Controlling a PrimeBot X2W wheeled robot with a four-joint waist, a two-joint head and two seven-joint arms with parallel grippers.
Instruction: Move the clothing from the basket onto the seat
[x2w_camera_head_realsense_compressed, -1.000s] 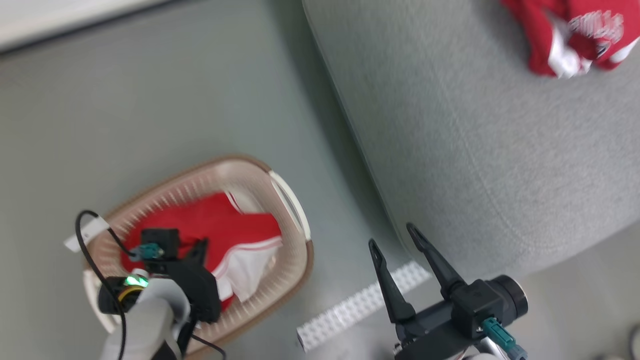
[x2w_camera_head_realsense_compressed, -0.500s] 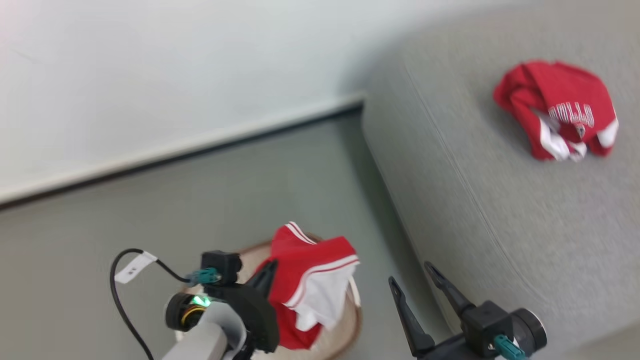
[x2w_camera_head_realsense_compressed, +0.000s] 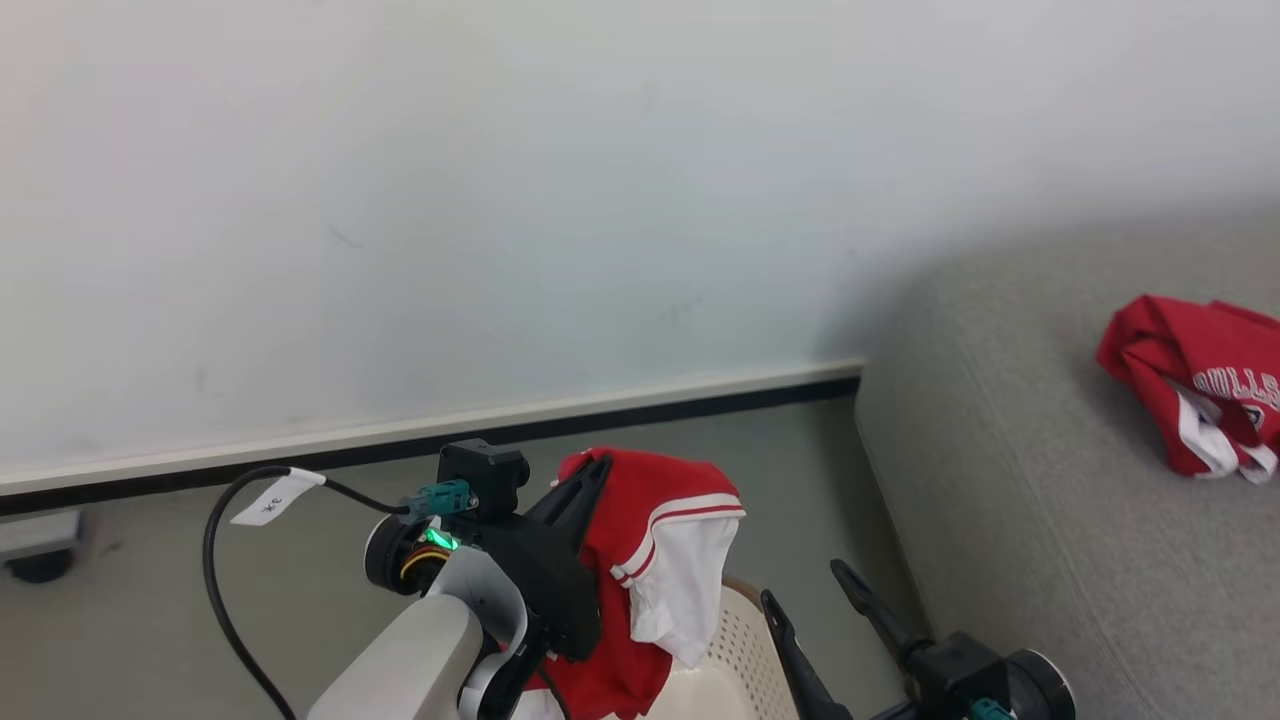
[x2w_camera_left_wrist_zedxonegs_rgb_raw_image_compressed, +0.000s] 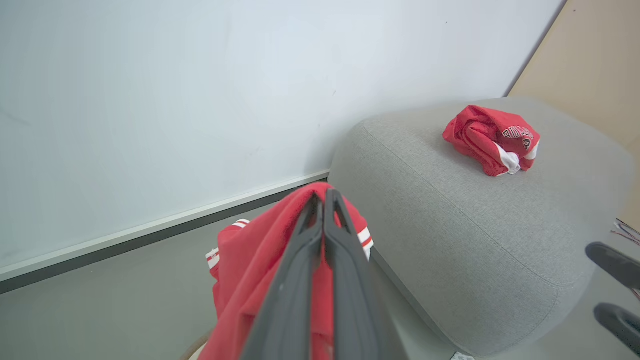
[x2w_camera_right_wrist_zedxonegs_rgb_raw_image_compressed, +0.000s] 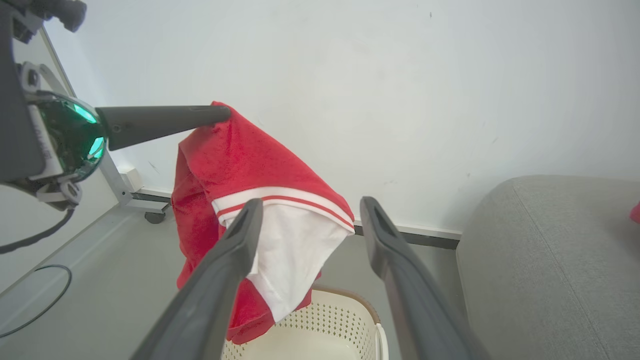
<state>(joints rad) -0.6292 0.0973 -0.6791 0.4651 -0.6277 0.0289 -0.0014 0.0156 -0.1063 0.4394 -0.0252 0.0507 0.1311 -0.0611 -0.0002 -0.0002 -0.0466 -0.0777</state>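
My left gripper (x2w_camera_head_realsense_compressed: 595, 465) is shut on a red garment (x2w_camera_head_realsense_compressed: 655, 520) with white stripes and a white cloth part, which hangs in the air above the cream basket (x2w_camera_head_realsense_compressed: 735, 660). In the left wrist view the shut fingers (x2w_camera_left_wrist_zedxonegs_rgb_raw_image_compressed: 325, 200) pinch the red garment (x2w_camera_left_wrist_zedxonegs_rgb_raw_image_compressed: 250, 270). The right wrist view shows the garment (x2w_camera_right_wrist_zedxonegs_rgb_raw_image_compressed: 260, 200) dangling over the basket (x2w_camera_right_wrist_zedxonegs_rgb_raw_image_compressed: 325, 320). A second red garment (x2w_camera_head_realsense_compressed: 1195, 385) with lettering lies on the grey seat (x2w_camera_head_realsense_compressed: 1020, 500). My right gripper (x2w_camera_head_realsense_compressed: 810, 585) stands open and holds nothing, low beside the seat's edge.
A white wall with a dark skirting strip (x2w_camera_head_realsense_compressed: 500, 430) runs behind the grey floor. A wheeled metal stand (x2w_camera_right_wrist_zedxonegs_rgb_raw_image_compressed: 135, 200) sits by the wall on the left. A beige panel (x2w_camera_left_wrist_zedxonegs_rgb_raw_image_compressed: 590, 65) stands beyond the seat.
My left gripper has lifted the red garment out of the basket and raised it. The head camera has tilted up, so the basket and seat sit lower in the picture.
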